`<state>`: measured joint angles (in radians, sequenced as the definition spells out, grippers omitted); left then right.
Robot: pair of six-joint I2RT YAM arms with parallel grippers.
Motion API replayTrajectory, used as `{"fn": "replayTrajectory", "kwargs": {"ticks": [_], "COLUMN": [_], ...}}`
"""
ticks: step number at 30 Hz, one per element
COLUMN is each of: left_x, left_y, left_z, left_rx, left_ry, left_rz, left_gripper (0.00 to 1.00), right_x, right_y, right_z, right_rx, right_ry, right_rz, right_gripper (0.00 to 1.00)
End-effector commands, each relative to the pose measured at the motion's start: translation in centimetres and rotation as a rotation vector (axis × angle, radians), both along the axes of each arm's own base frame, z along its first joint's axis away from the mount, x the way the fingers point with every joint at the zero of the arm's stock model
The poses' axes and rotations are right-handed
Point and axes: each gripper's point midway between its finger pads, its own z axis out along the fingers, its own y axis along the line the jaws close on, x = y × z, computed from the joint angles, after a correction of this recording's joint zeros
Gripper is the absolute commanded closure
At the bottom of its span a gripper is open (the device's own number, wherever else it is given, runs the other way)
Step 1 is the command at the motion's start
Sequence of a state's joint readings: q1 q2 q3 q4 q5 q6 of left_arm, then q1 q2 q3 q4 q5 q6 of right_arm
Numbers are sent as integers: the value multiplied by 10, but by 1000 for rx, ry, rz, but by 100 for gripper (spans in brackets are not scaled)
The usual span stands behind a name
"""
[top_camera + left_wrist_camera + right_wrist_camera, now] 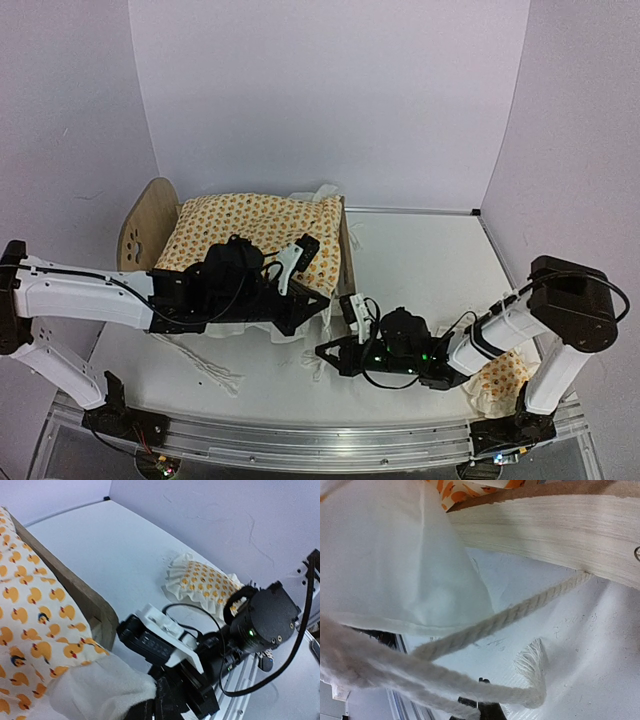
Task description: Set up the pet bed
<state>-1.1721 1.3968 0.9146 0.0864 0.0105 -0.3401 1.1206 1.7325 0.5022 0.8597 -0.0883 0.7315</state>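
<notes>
rope (510, 615) pinched in right gripper (322, 350), left gripper (316, 300) clamped on quilt ruffle (100, 685) beside pet bed (145, 225)

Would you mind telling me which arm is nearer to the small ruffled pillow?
Right. The right arm has its forearm over the pillow, which lies beside its base. The left arm reaches over the quilt on the pet bed, well to the pillow's left.

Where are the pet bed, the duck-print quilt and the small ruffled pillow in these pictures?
pet bed (155, 210): top view, on its rounded wooden end board.
quilt (262, 215): top view, on its orange-patterned upper face.
pillow (202, 582): left wrist view, on its patterned middle.
</notes>
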Motion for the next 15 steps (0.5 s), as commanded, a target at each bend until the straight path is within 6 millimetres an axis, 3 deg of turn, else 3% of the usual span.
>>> {"fn": "replayTrajectory", "kwargs": {"ticks": [1,8,11,13,15], "left_x": [23,43,33,26,19], "left_y": [-11,-15,-15,-11,-8], "left_z": [71,96,92,79,69], "left_rx": [-125,-195,-214,-208,-206], "left_ry": [-236,-291,-280,-259,-235], "left_rz": [56,160,107,79,54], "left_gripper": [100,100,100,100,100], "right_x": [-1,-9,-13,-16,-19], "right_y": [5,12,4,-1,-8], "right_z": [-13,-52,-53,-47,-30], "right_rx": [-41,-129,-138,-133,-115], "right_ry": [80,134,134,114,70], "right_rz": [9,61,63,76,96], "right_gripper": [100,100,100,91,72]}}
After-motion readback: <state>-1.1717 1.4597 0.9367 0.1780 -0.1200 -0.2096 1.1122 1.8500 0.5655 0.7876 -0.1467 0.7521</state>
